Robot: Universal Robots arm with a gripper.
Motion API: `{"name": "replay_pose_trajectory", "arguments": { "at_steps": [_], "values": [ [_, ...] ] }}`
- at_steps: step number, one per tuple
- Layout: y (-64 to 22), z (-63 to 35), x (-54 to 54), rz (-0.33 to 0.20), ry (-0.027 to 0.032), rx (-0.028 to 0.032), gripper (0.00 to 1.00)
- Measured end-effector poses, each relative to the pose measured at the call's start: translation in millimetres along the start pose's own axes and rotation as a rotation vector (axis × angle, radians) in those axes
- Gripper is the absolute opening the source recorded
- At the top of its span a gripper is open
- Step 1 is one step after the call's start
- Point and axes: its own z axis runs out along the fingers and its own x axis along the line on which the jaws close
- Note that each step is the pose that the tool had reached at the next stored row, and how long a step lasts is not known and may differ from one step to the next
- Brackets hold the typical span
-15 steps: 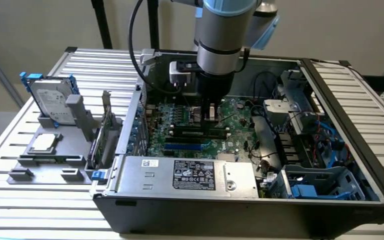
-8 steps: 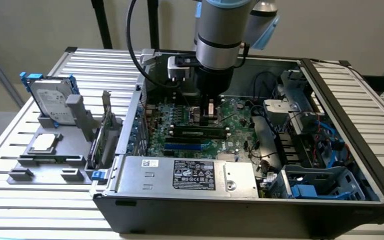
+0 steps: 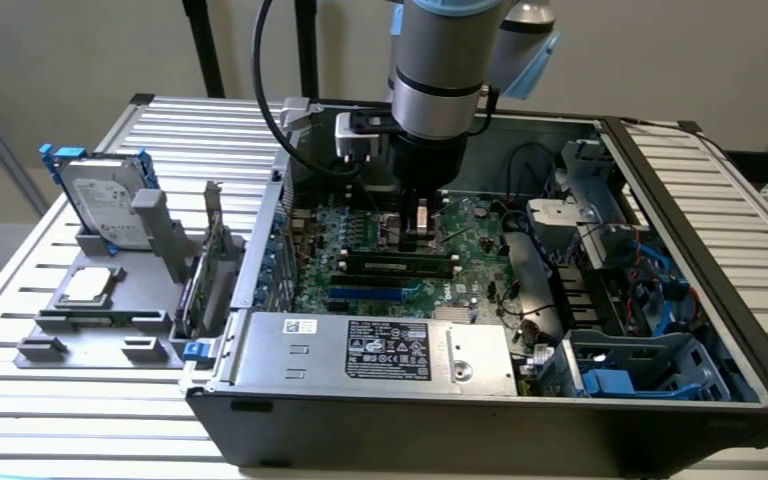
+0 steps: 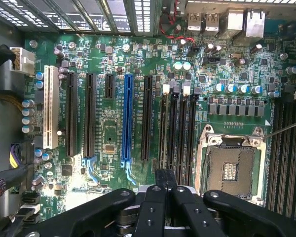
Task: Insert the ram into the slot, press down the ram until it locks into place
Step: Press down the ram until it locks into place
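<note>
Your hand is closed with fingers together, empty, over the motherboard, right at the black slots; I count four there. One ram already sits in a slot in front of the hand. Looks like the press-down step: you need fingertips centred on the ram's top edge.

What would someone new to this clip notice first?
The arm plunging into the open computer case, its shut gripper poised over the green motherboard. In the wrist view, the long blue socket stands out among black ones. At the exterior view's left, a hard drive stands upright in a grey holder.
</note>
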Motion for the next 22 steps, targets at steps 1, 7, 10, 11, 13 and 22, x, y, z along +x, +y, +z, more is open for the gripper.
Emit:
{"name": "replay_pose_trajectory", "arguments": {
  "at_steps": [1,7,10,11,13,22],
  "values": [
    [0.0,0.0,0.0,0.0,0.0,0.0,0.11],
    [0.0,0.3,0.0,0.0,0.0,0.0,0.11],
    [0.0,2.4,-0.5,0.0,-0.0001,0.0,0.11],
    [0.0,3.3,-0.8,0.0,0.0,-0.0001,0.11],
    [-0.2,5.7,-1.6,0.0,-0.0001,0.0,0.11],
    [-0.3,14.5,-4.0,0.004,0.0002,-0.0001,0.11]
  ]
}}
